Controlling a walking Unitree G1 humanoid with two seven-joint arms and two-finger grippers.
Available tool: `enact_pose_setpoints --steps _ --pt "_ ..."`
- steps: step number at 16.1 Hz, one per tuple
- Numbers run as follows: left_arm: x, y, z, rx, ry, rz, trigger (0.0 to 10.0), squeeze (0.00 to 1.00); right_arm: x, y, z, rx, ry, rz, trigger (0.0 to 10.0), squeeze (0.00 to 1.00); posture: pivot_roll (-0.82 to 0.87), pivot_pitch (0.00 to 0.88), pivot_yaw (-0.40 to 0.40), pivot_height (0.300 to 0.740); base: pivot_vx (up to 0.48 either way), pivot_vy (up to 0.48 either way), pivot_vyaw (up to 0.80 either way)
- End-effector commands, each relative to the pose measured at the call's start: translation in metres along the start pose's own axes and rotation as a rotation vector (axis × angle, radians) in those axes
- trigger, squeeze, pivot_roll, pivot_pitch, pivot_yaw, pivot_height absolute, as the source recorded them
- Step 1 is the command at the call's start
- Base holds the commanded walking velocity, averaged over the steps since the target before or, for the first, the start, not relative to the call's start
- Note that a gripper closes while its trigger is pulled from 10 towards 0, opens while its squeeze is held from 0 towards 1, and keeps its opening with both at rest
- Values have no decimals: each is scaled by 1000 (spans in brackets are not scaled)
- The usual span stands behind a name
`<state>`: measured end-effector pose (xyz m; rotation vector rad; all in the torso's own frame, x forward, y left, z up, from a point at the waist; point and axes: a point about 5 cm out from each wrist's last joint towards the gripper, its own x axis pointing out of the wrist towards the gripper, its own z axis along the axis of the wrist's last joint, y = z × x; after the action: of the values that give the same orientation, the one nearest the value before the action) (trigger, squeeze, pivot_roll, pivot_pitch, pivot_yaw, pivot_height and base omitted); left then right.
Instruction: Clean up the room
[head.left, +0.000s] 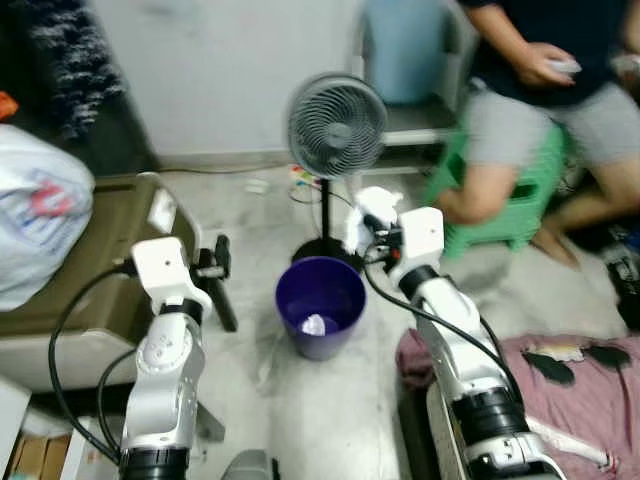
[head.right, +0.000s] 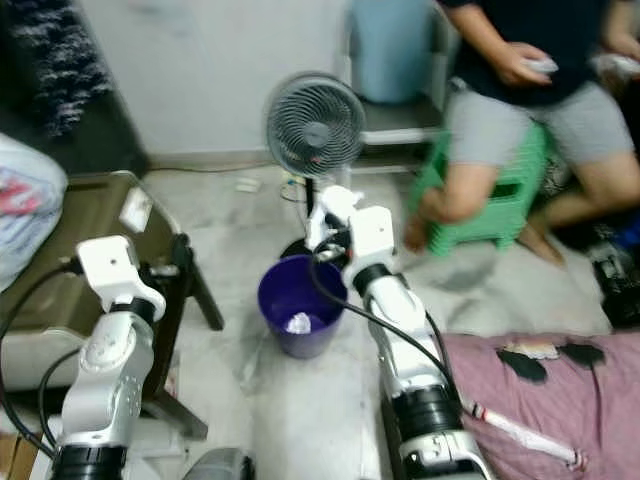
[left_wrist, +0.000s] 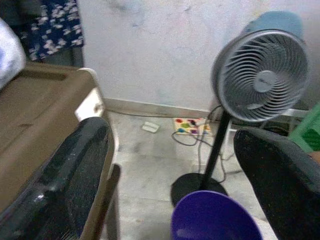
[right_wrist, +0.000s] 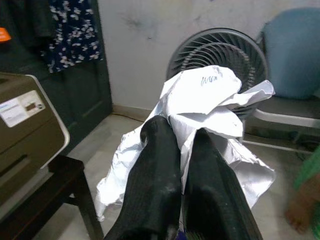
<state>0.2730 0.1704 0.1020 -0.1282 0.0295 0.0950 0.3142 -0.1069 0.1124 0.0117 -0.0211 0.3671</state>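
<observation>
While one scrap already lies in the purple bin (head.left: 320, 305), the right gripper (right_wrist: 182, 145), jaws clamped on crumpled white paper (right_wrist: 210, 100), hovers at the bin's one o'clock rim, release pending; left gripper (left_wrist: 170, 165) gapes wide, empty.

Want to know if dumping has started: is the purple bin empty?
Not empty: one pale crumpled scrap lies at the bottom of the purple bin.

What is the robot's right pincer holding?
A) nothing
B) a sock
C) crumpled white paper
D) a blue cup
C: the right pincer has its black fingers closed on a wad of crumpled white paper, held up just behind the purple bin on the floor.
</observation>
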Motion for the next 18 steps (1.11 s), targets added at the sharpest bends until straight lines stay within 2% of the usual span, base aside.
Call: enact_pose_setpoints --steps 1,5,8,18 --pt "1 3 1 12 2 -4 10000 0 4 6 6 8 -26 17 10000 0 -68 0 -9 740 0 0 669" --pt "1 3 1 8 2 -12 10000 0 3 6 7 5 -30 17 10000 0 -68 0 -9 740 0 0 0" --pt "1 1 1 3 1 -22 10000 0 3 6 7 2 -27 21 10000 0 -69 0 -12 740 0 0 683" --pt "0 -4 3 -27 -11 -74 10000 0 4 8 7 14 -34 36 10000 0 -69 0 -10 740 48 0 0"
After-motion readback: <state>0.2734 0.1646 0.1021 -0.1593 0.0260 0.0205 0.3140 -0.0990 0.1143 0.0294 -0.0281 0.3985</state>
